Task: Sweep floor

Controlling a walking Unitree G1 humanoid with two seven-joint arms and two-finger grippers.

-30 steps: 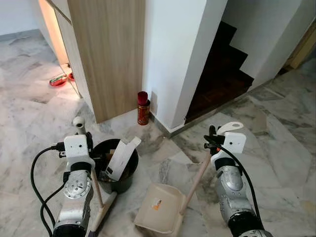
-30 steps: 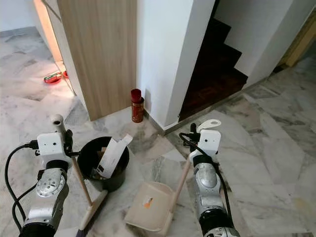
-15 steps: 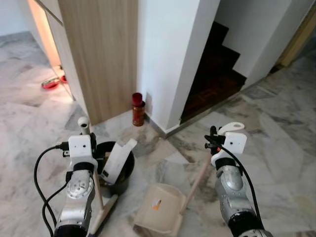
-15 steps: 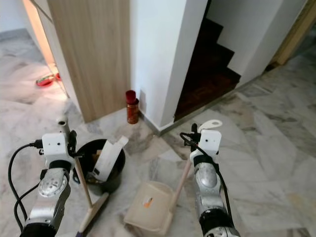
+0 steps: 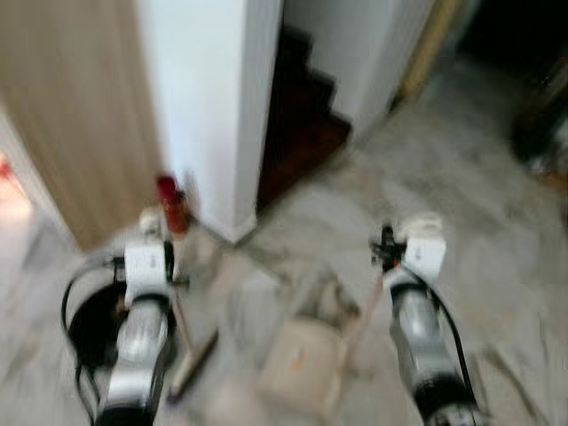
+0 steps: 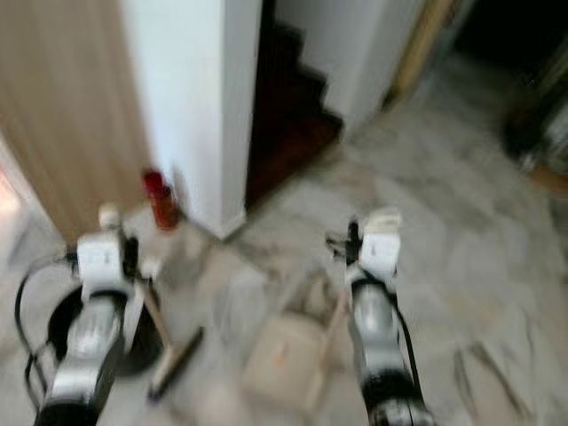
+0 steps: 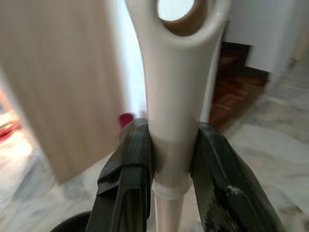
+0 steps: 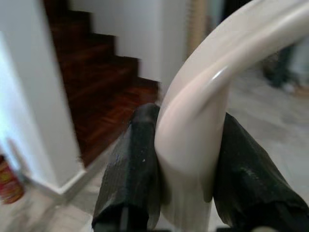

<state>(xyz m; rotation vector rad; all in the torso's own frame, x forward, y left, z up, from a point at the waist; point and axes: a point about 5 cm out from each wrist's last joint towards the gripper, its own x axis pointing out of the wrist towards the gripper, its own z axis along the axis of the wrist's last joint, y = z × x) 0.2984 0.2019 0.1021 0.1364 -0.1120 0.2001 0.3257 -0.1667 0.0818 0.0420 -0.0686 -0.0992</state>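
Cream plastic: broom handle (image 7: 173,121) clamped between the left gripper's (image 7: 171,159) black fingers (image 7: 128,164).
Broom axis: near upright; the head (image 6: 175,362) trails on the marble floor (image 5: 497,231) beside the black bin (image 5: 89,324).
Dustpan (image 5: 302,368): flat on the floor between the arms, its handle (image 8: 193,121) pinched by the right gripper (image 8: 186,159).
Wrist views: sharp grips; head views blurred.
Beyond: red can (image 5: 170,200), dark stairs (image 8: 101,72).

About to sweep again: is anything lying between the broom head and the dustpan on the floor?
Nothing visible, though the view is blurred. The broom in the left gripper and the dustpan in the right gripper have bare marble floor between them.
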